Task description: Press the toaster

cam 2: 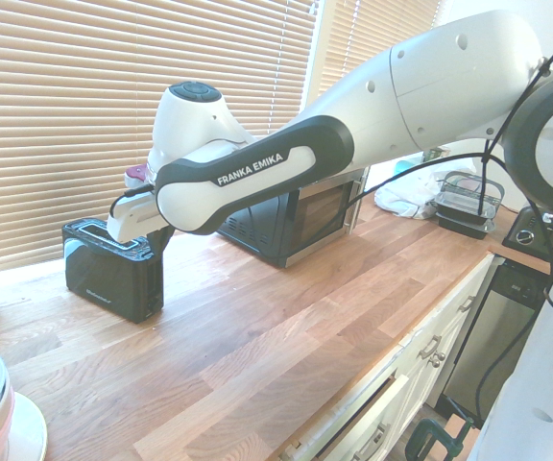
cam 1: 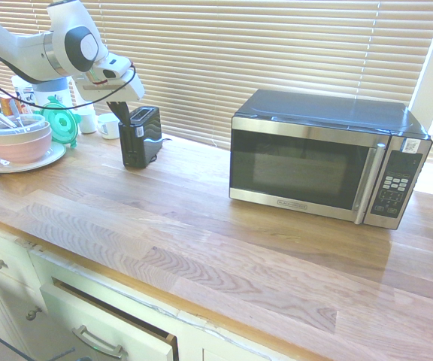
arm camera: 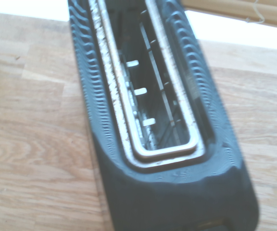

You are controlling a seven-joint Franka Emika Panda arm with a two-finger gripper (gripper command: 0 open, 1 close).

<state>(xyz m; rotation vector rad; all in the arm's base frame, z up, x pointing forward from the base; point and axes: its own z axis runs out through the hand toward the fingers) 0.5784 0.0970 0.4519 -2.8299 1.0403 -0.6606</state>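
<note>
The small black toaster stands on the wooden counter in front of the blinds, also seen in the second exterior view. My gripper is shut, and its dark fingers point down at the end of the toaster that faces away from the window, level with the top rim. I cannot tell whether the tips touch it. Nothing is held. The wrist view looks straight down into the toaster's open slot, ringed by its silvery rim.
A large steel-and-black microwave stands further along the counter. Stacked bowls on a plate, a green lid and a white mug crowd the end beyond the toaster. Drawers run under the counter's front edge.
</note>
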